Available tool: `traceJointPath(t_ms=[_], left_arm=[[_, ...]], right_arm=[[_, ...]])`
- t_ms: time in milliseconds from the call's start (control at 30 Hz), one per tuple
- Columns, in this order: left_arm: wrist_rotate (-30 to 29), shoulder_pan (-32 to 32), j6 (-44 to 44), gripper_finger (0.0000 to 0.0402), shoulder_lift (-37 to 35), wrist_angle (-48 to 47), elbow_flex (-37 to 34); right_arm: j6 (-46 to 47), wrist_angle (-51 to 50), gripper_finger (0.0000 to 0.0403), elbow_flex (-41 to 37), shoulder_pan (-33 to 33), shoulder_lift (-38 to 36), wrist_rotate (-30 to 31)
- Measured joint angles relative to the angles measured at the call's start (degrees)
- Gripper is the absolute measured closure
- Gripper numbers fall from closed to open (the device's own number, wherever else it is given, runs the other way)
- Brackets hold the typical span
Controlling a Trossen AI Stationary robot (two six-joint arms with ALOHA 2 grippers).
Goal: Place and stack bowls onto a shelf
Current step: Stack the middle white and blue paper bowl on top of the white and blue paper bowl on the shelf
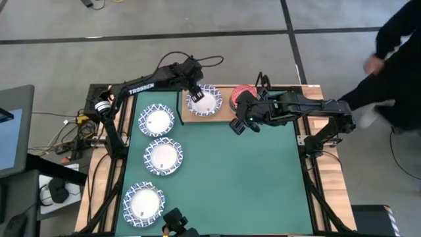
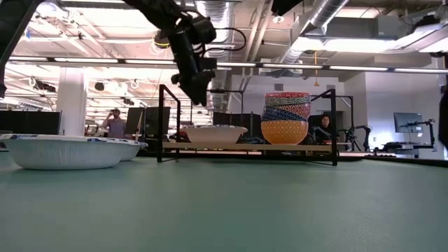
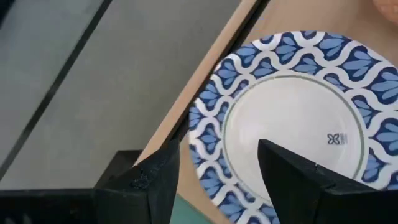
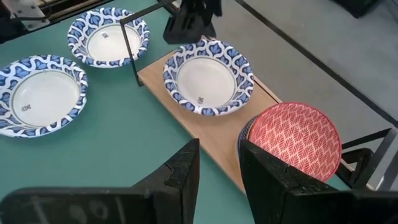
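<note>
The shelf (image 1: 220,116), a light wooden board in a black wire frame, stands at the table's far edge. On it sits one white blue-rimmed bowl (image 1: 203,102) on its base. Beside that bowl is a stack (image 2: 285,117) with the yellow-orange bowl at the bottom and the red patterned bowl (image 4: 297,138) on top. My left gripper (image 2: 198,94) hangs open just above the white bowl's far-left rim (image 3: 211,124), clear of it. My right gripper (image 1: 237,122) is open over the mat, near the shelf's front edge, and holds nothing.
Three more white blue-rimmed bowls (image 1: 158,120) (image 1: 163,157) (image 1: 144,203) lie in a row along the left side of the green mat (image 1: 250,178). The shelf's wire posts (image 2: 160,122) rise at its corners. A person (image 1: 395,59) stands beyond the table's far right corner.
</note>
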Motion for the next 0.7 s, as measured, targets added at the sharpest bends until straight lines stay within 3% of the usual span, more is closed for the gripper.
traceJointPath(t_ms=[167, 367, 533, 700], left_arm=[[0.2, -1.6, -1.3, 0.0200, -0.7, -2.5, 4.6], [0.2, -3.4, -4.9, 0.0200, -7.0, -2.5, 4.5], [0.1, -5.3, -8.9, 0.0200, -15.6, -1.7, -1.3], [-0.5, -9.5, -15.1, 0.0200, -26.8, 2.2, -13.2]], right_arm=[[1.0, -0.1, 0.0264, 0.0, -1.2, 0.0, 0.0], [1.7, -0.1, 0.0264, -3.5, -3.3, -0.1, -0.9], [1.6, 9.0, 0.0264, -12.3, -5.6, -1.3, -8.3], [1.5, 24.5, 0.0264, -21.7, -6.4, -1.4, -19.3]])
